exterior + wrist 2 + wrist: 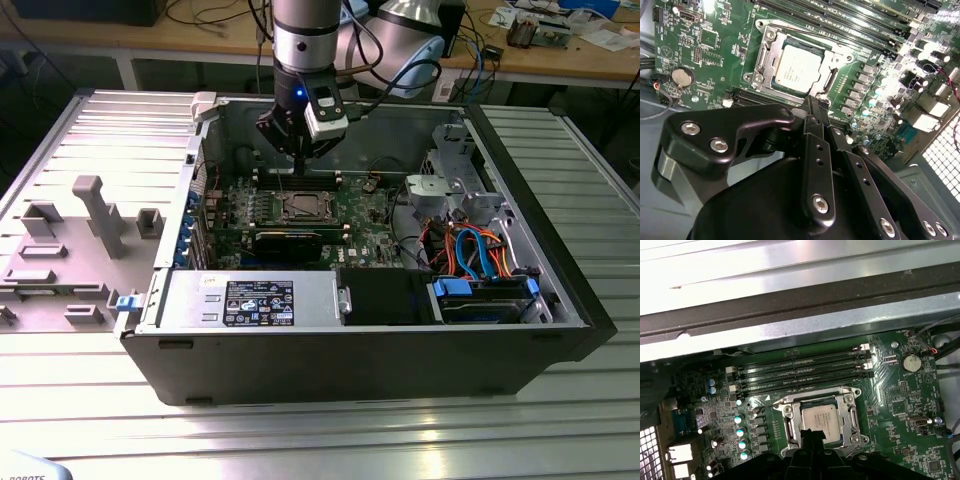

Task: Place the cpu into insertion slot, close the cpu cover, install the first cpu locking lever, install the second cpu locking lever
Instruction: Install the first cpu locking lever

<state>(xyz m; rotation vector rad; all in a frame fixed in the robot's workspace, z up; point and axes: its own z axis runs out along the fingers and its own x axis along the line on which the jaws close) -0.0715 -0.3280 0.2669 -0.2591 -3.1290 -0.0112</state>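
A robot arm reaches down into an open computer case. Its gripper hangs just above the green motherboard. The metal-framed insertion slot lies just in front of the gripper's tip, and a black graphics card lies past the slot.

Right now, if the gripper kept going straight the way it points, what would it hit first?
Probably the cpu cover, at its edge beside the seated cpu: in both wrist views the gripper points at that rim. Depth is hard to judge.
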